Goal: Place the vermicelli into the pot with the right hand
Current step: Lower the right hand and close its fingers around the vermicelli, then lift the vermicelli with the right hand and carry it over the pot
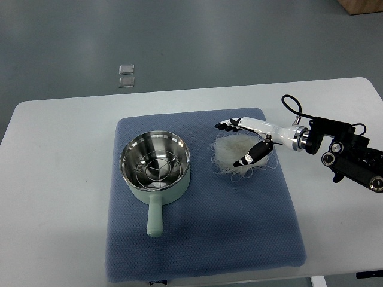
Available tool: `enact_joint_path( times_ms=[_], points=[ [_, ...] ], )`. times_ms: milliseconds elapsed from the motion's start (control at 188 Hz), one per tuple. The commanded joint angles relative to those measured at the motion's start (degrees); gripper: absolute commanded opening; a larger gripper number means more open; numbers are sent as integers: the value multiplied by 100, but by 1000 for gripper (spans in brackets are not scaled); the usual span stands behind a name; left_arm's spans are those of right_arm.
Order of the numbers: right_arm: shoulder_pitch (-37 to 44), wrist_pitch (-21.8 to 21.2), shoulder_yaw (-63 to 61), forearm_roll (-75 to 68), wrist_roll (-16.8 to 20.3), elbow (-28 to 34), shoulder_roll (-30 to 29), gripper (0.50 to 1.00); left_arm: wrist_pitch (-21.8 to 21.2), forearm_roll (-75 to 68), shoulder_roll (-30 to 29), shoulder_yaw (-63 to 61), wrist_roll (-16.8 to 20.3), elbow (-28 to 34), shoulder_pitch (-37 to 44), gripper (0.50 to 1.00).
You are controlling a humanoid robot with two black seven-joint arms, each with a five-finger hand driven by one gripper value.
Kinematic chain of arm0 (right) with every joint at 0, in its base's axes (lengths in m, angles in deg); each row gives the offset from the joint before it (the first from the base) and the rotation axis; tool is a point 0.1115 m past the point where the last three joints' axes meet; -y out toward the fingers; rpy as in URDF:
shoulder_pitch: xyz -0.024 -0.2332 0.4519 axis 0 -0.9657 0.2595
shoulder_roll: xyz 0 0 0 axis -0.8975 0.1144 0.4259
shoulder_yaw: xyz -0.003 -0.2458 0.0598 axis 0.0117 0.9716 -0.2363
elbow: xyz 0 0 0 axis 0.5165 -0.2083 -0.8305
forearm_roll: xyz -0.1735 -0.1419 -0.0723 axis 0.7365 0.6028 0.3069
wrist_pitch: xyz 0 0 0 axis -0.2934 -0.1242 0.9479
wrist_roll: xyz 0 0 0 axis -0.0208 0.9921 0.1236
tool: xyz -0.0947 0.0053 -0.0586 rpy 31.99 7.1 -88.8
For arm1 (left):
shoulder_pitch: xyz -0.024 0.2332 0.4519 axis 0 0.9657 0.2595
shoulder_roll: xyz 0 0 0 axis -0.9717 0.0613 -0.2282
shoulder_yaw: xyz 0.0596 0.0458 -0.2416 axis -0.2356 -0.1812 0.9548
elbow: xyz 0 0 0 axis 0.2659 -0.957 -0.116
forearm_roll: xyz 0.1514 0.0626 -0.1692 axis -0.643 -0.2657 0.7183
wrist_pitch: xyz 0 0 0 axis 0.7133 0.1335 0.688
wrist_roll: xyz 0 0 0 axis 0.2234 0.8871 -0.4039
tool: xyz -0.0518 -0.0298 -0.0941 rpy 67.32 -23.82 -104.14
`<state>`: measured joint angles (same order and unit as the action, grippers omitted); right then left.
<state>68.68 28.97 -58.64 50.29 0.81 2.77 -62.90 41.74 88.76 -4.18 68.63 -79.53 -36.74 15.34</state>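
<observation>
Right robot hand [246, 142] spread over vermicelli [234, 156] beside pot [156, 168] on blue mat [251, 227].

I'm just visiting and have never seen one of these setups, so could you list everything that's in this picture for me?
Table: one, white, filling most of the view.
Mat: one, blue, lying on the middle of the table.
Pot: one, pale green with a shiny metal inside and a wire rack in it, on the mat's left part, handle pointing toward the near edge.
Vermicelli: one loose white nest, on the mat right of the pot.
Small clear items: two, on the grey floor beyond the table; too small to identify.
Brown box corner: one, at the top right.
Right hand: one, white and black, fingers around the vermicelli, arm entering from the right.
Left hand: not in view.
</observation>
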Motion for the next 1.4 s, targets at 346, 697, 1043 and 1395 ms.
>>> enact_joint_path(
  times_ms=[346, 697, 1043, 1395],
  points=[
    [-58, 395, 270, 244, 35, -156, -44, 921, -6, -5, 0, 0, 0, 0, 0, 1000],
    [-129, 553, 270, 271, 61, -209, -79, 791, 2, -5, 0, 0, 0, 0, 0, 1000],
    [-102, 746, 270, 262, 43, -235, -53, 500, -6, -5, 0, 0, 0, 0, 0, 1000],
    [-14, 904, 226, 253, -1, -182, 26, 500, -6, -5, 0, 0, 0, 0, 0, 1000]
  ],
)
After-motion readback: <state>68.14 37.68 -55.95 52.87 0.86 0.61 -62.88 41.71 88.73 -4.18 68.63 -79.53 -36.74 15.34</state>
